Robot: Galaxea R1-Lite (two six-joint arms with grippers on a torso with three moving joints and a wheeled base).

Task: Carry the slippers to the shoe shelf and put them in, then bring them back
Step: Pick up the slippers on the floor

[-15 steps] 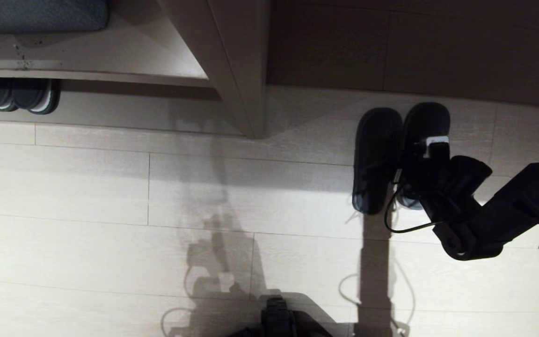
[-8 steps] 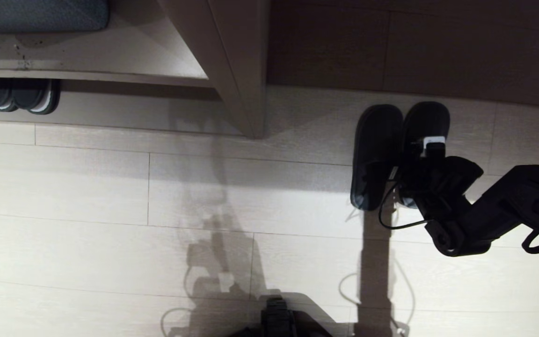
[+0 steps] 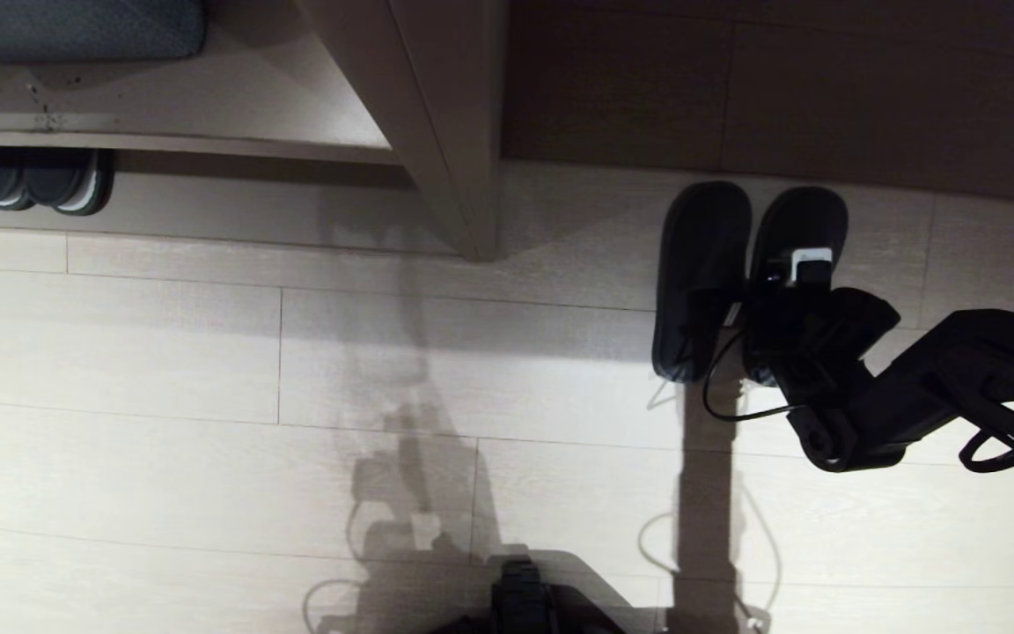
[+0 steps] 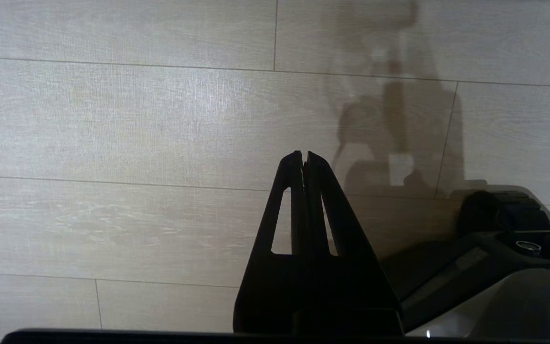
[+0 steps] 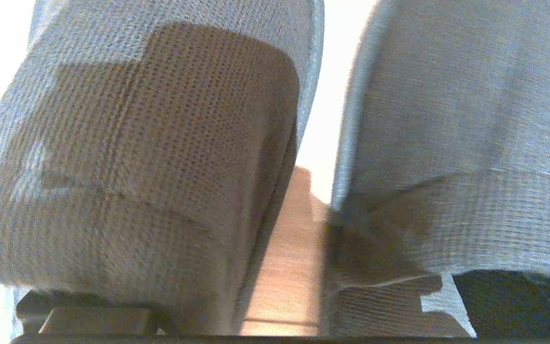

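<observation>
The head view is taking in the whole scene: pale plank floor [image 3: 208,370], the shoe shelf [image 3: 437,132] with its beige upright panel reaching down to the floor at upper centre, and the slippers [image 3: 702,273] lying side by side on the floor to the right of that panel, toes pointing toward the dark wall, outside the shelf. A second dark pair with pale sole rims [image 3: 36,180] is sitting under the shelf edge at far left, partly cut off by it. The right gripper [image 3: 780,291] is reaching in from the right, sitting over the inner edges of the slippers; its arm is hiding the heel of the right-hand slipper. Only the right wrist view is showing the slippers' [image 5: 151,157] woven, mesh-like fabric close up, with a narrow gap of floor between the two; the fingers themselves are hard to make out there, and the jaws are standing spread wide. The left wrist view alone is showing the left gripper [image 4: 303,157], fingers pressed together, hanging above bare floor near the robot's base.
</observation>
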